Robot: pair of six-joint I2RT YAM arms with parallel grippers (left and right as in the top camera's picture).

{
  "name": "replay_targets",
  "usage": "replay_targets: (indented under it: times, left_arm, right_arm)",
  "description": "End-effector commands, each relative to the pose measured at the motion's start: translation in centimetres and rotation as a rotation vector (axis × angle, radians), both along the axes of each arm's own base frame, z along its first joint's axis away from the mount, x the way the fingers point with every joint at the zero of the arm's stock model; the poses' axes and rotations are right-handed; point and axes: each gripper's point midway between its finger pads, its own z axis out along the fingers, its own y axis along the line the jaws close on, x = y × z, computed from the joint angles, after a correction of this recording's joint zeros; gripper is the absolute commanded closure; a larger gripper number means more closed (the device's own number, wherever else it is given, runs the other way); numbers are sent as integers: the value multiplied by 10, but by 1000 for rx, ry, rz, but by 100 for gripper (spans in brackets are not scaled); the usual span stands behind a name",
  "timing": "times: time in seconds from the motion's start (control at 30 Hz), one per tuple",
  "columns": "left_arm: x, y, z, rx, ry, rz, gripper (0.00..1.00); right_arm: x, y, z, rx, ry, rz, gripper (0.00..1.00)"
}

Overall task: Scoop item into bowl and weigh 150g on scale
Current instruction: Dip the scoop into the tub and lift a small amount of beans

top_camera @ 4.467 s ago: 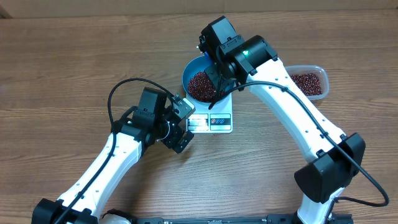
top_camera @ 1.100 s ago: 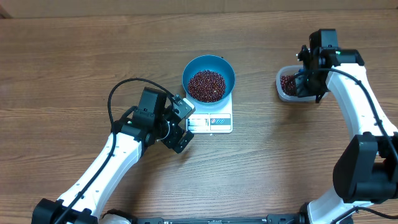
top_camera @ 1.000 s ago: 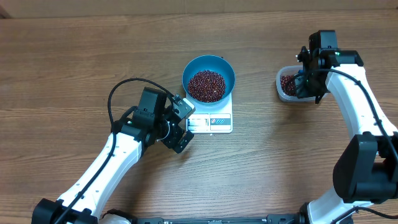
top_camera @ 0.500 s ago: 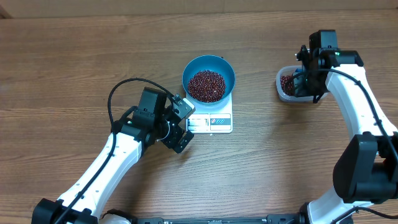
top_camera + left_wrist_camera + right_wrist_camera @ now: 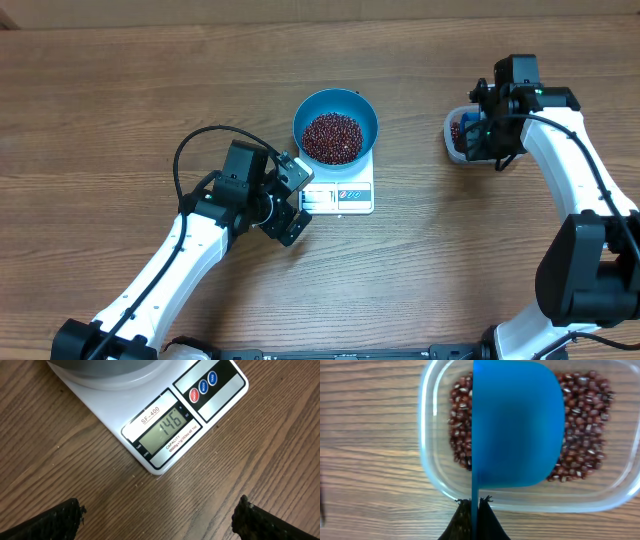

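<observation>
Gaping wide and empty, the left gripper [image 5: 298,200] hovers by one flat white square scale [image 5: 340,195] at the table's [image 5: 120,90] middle; one round blue bowl [image 5: 368,112] of red-brown beans [image 5: 331,137] sits on it. Near the right edge, the right gripper [image 5: 475,510] clenches one blue plastic scoop [image 5: 517,430] over one clear plastic tub [image 5: 432,480].

The scale [image 5: 119,407] carries the label SF-400 above its display [image 5: 161,428], which reads 146. Fine print beneath begins CAPACITY; the rest is too small to read.
</observation>
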Motion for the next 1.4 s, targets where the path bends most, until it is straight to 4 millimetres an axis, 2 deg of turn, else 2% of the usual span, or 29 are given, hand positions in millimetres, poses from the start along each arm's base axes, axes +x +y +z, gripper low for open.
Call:
replay_targets:
  times: [0.0, 0.17, 0.43, 0.6, 0.8, 1.13, 1.23, 1.37]
  left_arm:
    - [-3, -3, -3, -2, 7, -17, 1]
    - [-3, -3, -3, -2, 7, -17, 1]
    - [-3, -3, -3, -2, 7, -17, 1]
    - [-3, -3, -3, -2, 7, -17, 0]
    - [-3, -3, -3, -2, 7, -17, 1]
    - [-3, -3, -3, -2, 7, -17, 0]
    - [-3, -3, -3, -2, 7, -17, 0]
    - [-3, -3, -3, -2, 7, -17, 0]
  right_arm:
    - [0, 10, -1, 66, 1, 9, 96]
    - [4, 3, 4, 57, -14, -11, 96]
    - [15, -19, 27, 51, -55, -65, 96]
    - [16, -20, 31, 67, -58, -71, 96]
    - [14, -13, 39, 188, -58, -77, 96]
    - [4, -32, 56, 415, -68, -140, 96]
    - [1, -28, 63, 486, -86, -104, 96]
    - [0, -28, 71, 489, -105, -103, 96]
